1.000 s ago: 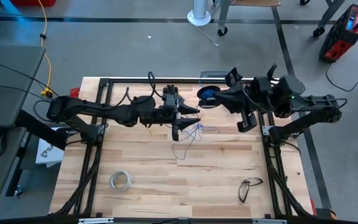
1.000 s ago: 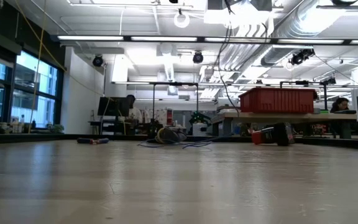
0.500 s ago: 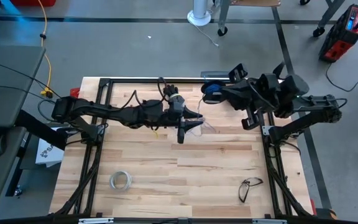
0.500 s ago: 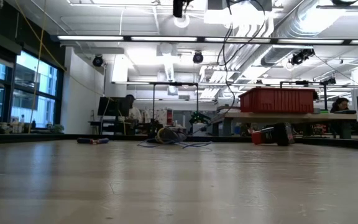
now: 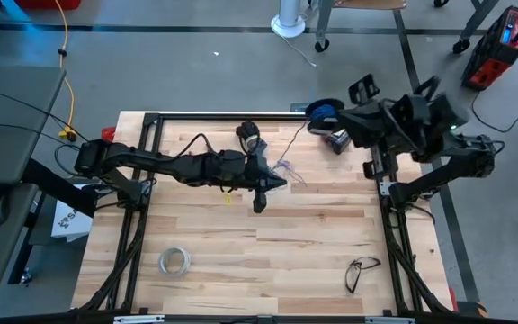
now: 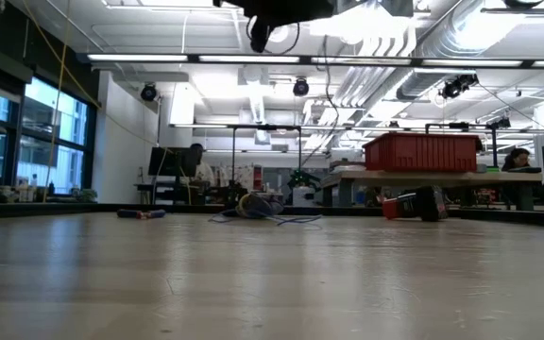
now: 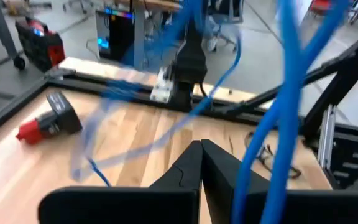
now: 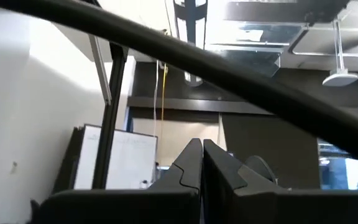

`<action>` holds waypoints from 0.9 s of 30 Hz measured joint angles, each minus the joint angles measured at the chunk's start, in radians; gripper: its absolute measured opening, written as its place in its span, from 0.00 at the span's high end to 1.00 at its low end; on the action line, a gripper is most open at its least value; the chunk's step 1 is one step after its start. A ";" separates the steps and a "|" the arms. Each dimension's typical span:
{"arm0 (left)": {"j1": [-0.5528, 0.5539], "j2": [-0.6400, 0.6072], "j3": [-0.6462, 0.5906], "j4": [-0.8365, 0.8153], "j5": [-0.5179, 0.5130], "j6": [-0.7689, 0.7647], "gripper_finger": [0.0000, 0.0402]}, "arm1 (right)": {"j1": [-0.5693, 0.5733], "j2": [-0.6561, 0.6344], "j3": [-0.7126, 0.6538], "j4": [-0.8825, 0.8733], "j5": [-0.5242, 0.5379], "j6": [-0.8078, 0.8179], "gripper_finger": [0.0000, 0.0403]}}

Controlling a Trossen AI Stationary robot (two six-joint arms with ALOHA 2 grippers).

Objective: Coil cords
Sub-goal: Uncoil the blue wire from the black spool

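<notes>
Over the middle of the worktop [image 5: 241, 234], the left pincer [image 5: 261, 186] is clenched, its fingers meeting with no wire plainly between them; the thin blue wire [image 5: 286, 168] hangs in loose loops just to its right, running up to the dark spool [image 5: 324, 111] near the far edge. The right pincer [image 8: 201, 163], also clenched, points left and upward. A missed grip could let the slack tangle or snag.
</notes>
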 joint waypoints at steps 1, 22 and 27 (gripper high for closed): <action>-0.003 0.000 0.000 -0.016 -0.001 0.000 1.00 | 0.001 0.001 0.028 -0.040 0.000 -0.018 1.00; 0.104 -0.175 -0.051 -0.619 -0.105 -0.006 0.60 | 0.013 0.046 0.304 -0.403 0.016 -0.136 1.00; 0.117 -0.171 -0.192 -0.361 -0.051 -0.084 0.54 | 0.013 0.046 0.304 -0.411 0.016 -0.126 1.00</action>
